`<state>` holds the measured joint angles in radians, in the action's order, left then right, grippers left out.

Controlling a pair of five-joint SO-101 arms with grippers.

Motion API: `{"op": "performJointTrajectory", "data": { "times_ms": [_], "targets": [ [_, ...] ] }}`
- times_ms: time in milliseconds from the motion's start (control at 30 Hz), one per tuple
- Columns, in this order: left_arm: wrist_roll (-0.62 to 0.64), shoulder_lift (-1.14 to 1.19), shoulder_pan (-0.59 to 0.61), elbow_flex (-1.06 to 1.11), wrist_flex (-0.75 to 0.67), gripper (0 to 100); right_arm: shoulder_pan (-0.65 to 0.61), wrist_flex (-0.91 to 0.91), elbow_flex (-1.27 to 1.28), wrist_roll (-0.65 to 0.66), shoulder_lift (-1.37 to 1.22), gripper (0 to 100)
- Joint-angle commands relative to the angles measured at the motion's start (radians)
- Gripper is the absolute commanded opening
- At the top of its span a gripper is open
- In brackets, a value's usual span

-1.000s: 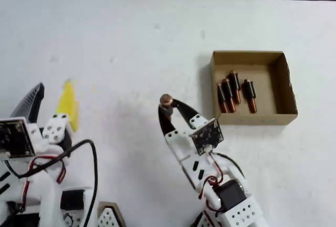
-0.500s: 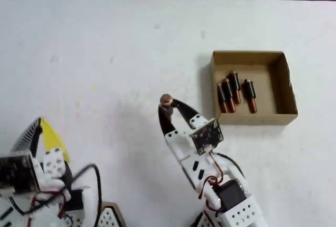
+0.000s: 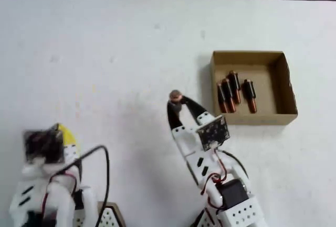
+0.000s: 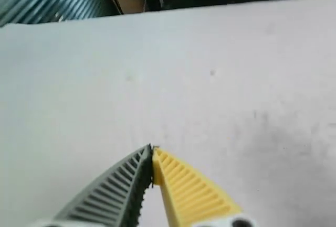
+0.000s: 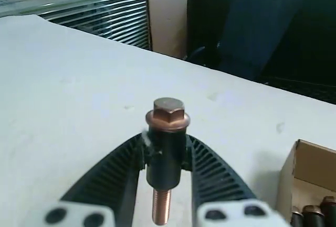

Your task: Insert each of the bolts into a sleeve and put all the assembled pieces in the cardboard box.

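A: Right wrist view, item one: right gripper (image 5: 165, 137) clamped on a dark sleeve (image 5: 163, 166), with a bolt (image 5: 168, 114) through it. It is upright, near the cardboard box (image 3: 247, 55) but outside it.
B: Handling?
A: Probably rigid, smooth and light, so it may slip. Best held at the sleeve's middle, clear of the thread.
B: Item two?
A: Left gripper (image 4: 152, 156): fingers closed together, holding nothing.
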<state>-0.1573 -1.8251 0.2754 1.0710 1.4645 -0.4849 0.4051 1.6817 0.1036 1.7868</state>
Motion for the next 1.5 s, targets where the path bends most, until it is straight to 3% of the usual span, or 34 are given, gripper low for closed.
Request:
{"op": "performJointTrajectory", "data": {
  "times_ms": [0, 300, 433, 667, 900, 967, 1067, 1167, 1267, 1467],
  "targets": [
    [-0.015, -0.004, -0.001, 0.077, -0.061, 2, 0.059, -0.001, -0.034, 0.009, 0.016, 1.7],
    [-0.015, -0.004, -0.081, 0.229, -0.078, 2, 0.065, 0.005, -0.074, 0.015, 0.015, 1.7],
    [-0.014, -0.004, -0.127, 0.295, -0.078, 2, 0.065, 0.105, -0.140, 0.110, 0.015, 1.7],
    [-0.012, -0.004, -0.124, 0.417, -0.072, 2, 0.068, 0.209, -0.273, 0.123, 0.015, 1.7],
    [0.071, -0.004, -0.128, 0.427, -0.083, 2, 0.308, 0.315, -0.468, 0.127, 0.015, 1.6],
    [0.071, -0.004, -0.130, 0.428, -0.084, 2, 0.361, 0.321, -0.509, 0.187, 0.013, 1.6],
    [0.071, -0.004, -0.131, 0.462, -0.132, 2, 0.381, 0.331, -0.551, 0.275, 0.013, 1.6],
    [0.071, -0.004, -0.131, 0.555, -0.204, 2, 0.384, 0.375, -0.588, 0.281, -0.013, 1.6],
    [0.069, -0.002, -0.131, 0.624, -0.264, 2, 0.432, 0.387, -0.649, 0.279, -0.111, 1.6],
    [0.069, -0.002, -0.133, 0.621, -0.239, 2, 0.545, 0.390, -0.861, 0.279, -0.475, 1.6]
  ]
}}
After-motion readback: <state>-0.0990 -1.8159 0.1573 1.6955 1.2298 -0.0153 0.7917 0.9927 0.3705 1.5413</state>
